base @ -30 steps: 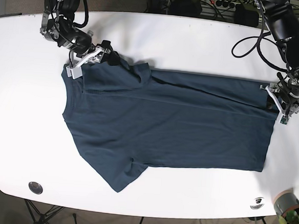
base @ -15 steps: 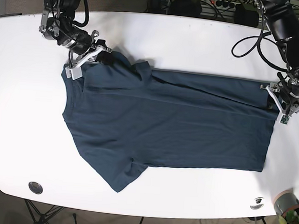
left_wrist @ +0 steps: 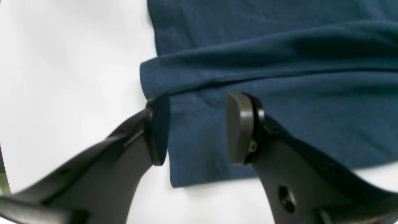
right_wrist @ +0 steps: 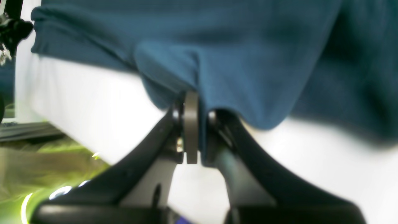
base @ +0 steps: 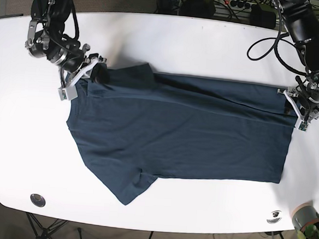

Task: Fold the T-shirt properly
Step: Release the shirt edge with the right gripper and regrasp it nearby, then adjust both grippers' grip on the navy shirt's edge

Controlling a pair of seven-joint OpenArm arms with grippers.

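Base view: one shirt (base: 180, 132), two arms, one desk (base: 170, 43). The dark blue shirt lies spread across the middle of the desk, collar end toward the left edge, hem toward the right edge, one sleeve pointing at the near edge. The right end effector (base: 89, 71) sits at the shirt's far-left corner, its arm reaching in from the desk's far-left corner. The left end effector (base: 303, 105) sits at the far-right corner of the hem, its arm coming down from the far-right corner.

Left wrist view: the left end effector (left_wrist: 197, 127) has its fingers spread — they straddle the shirt (left_wrist: 279, 77) near its corner, a folded ridge of cloth just beyond the tips, white desk (left_wrist: 68, 68) alongside.

Right wrist view: the right end effector (right_wrist: 196, 124) is pressed together, pinching a bunched edge of the shirt (right_wrist: 236, 56), which hangs lifted off the desk (right_wrist: 93, 102).
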